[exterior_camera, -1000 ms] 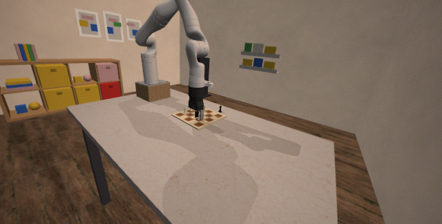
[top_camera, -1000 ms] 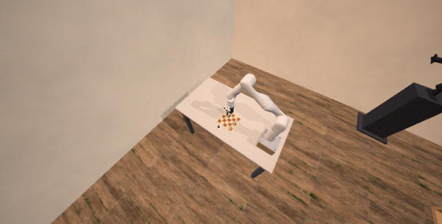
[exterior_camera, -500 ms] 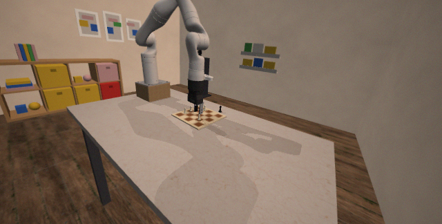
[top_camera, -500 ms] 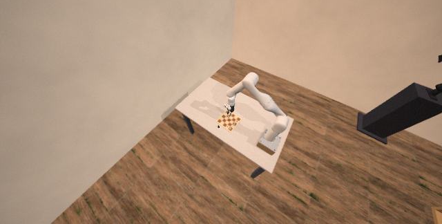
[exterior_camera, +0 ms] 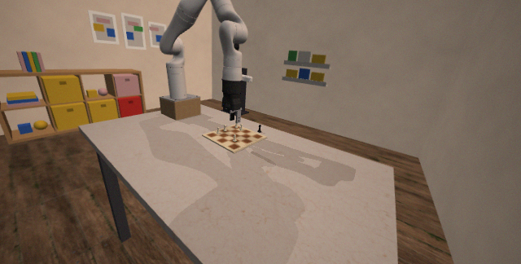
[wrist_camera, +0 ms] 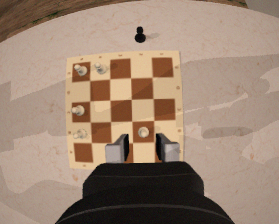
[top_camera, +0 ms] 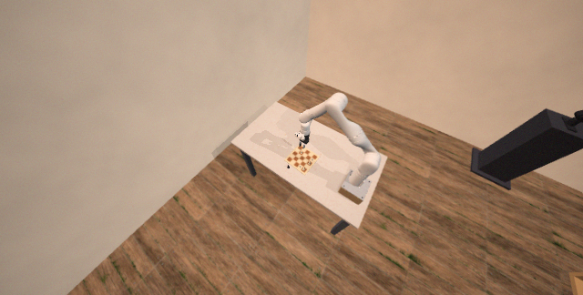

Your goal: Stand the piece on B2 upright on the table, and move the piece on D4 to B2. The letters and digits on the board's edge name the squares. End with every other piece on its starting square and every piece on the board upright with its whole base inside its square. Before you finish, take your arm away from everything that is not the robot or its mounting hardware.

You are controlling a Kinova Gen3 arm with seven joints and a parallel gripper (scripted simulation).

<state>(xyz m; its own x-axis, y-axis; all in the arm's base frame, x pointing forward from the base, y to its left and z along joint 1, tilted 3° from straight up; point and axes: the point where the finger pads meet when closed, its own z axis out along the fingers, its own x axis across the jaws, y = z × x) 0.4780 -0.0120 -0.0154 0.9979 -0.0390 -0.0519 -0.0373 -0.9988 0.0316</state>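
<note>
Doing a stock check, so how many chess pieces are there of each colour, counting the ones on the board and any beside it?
White pieces: 5
Black pieces: 1
Total: 6

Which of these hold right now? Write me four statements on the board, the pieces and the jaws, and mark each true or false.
1. A black piece stands on the table, off the board. True.
2. The jaws are shut on a white piece. False: they are open, and a white piece stands free between them.
3. Five white pieces are on the board. True.
4. The jaws hang over the black piece. False: they hang over the board's opposite edge.
</note>
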